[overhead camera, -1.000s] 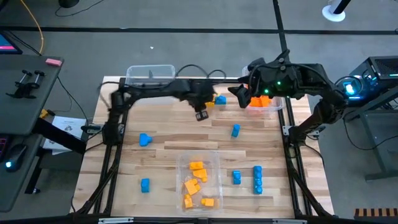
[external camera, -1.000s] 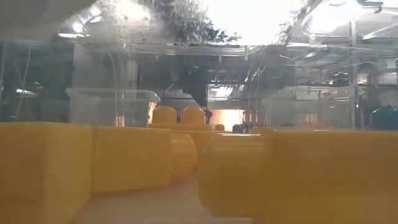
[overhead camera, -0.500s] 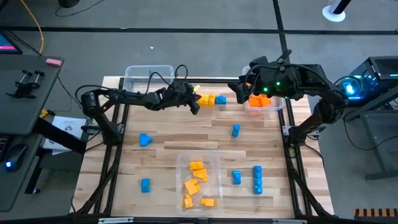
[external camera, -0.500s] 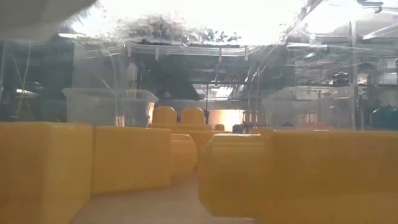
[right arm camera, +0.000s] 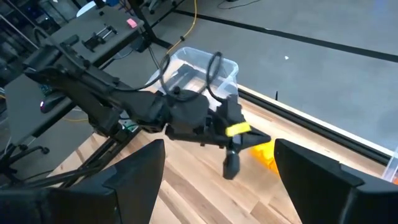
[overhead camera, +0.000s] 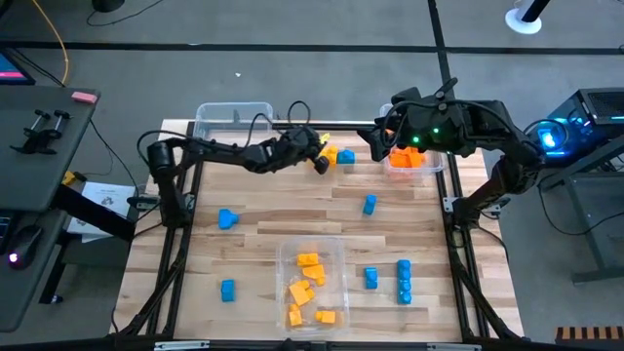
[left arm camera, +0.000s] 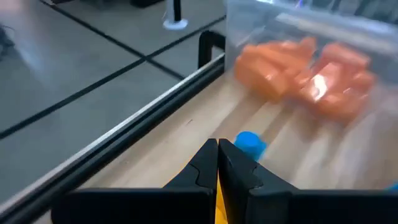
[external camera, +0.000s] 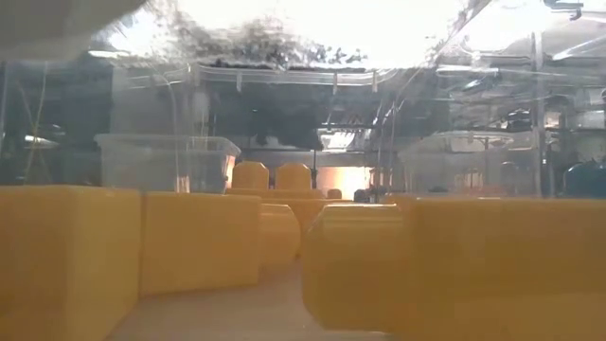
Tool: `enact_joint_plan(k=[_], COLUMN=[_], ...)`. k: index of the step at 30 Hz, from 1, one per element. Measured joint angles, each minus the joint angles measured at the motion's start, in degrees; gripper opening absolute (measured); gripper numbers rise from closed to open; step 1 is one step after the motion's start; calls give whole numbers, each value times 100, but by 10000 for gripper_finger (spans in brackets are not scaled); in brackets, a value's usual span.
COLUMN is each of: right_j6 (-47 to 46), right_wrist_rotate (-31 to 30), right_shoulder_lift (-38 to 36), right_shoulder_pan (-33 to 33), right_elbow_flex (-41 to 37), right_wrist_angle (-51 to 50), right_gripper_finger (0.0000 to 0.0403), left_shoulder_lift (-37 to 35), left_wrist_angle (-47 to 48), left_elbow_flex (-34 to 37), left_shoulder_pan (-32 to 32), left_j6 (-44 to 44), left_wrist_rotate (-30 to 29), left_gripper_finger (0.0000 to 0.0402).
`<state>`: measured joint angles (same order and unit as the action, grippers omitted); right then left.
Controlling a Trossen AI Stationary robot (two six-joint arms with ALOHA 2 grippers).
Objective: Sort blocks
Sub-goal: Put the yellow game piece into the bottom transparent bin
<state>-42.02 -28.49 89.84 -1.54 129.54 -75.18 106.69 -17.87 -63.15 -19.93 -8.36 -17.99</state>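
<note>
Blue blocks [overhead camera: 404,280] lie scattered; orange blocks [overhead camera: 309,290] fill two bins (some snapped together).

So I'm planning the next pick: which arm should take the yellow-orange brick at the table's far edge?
Left. The left gripper, shut, sits right beside the yellow-orange brick; the open right gripper hovers by the orange bin.

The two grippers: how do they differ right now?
The left gripper is shut, with nothing between its fingers; the right gripper is open and empty. The left reaches across the table's far edge beside a yellow-orange block; the right hovers by the bin of orange blocks. Both are dark and two-fingered.
</note>
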Motion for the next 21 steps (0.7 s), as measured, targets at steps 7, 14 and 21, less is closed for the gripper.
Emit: enact_joint_plan(k=[7, 14, 21], right_j6=[-4, 56, 163], right_wrist_rotate=[61, 74, 265], right_shoulder_lift=[0, 0, 0], right_shoulder_pan=[0, 0, 0], right_elbow_flex=[-2, -2, -2], right_wrist_angle=[0, -5, -41], right_gripper_finger=[299, 299, 299], left_shoulder_lift=[700, 1003, 1002], left_wrist_angle=[1118, 1203, 1243], left_elbow_flex=[-1001, -1164, -1164], left_shoulder_pan=[209, 281, 158], left_j6=[-363, -1202, -1573], left_wrist_rotate=[-1070, -1548, -1866], left_gripper_finger=[0, 0, 0])
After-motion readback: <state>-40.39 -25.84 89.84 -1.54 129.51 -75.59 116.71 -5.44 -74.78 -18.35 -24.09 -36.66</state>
